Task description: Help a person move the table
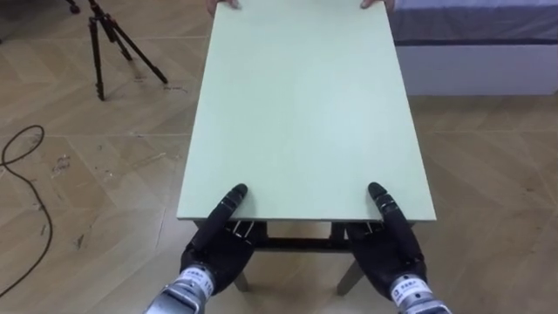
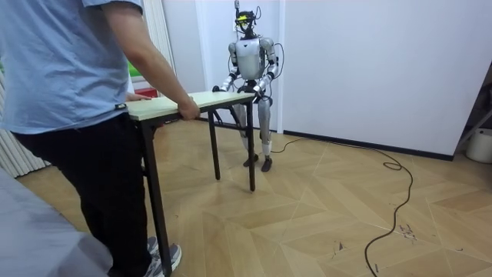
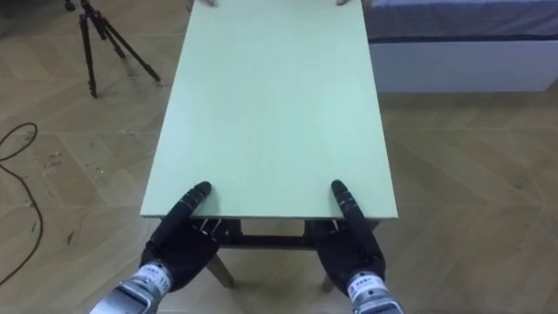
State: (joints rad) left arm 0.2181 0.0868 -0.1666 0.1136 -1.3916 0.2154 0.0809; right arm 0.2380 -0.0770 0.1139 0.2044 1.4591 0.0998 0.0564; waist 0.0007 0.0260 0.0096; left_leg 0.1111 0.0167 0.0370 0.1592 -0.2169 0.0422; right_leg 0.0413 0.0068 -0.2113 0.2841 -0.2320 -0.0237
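Gripping the near short edge of the table, the left hand and the right hand are each clamped on the board: thumb laid on top, palm and fingers beneath the edge, one hand near each corner. At the far short edge the person's hand holds the table, with the other hand on the opposite corner. The table stands between robot and person on the wooden floor, with a tripod on the robot's left and a bed ahead on its right.

Status, as judged: both parties have their grasp, so pick-up is done. Whether the legs are clear of the floor cannot be told. The carry and set-down remain.

Containers: the table top is bare. A pale bin-like object stands at the wall, contents not visible.
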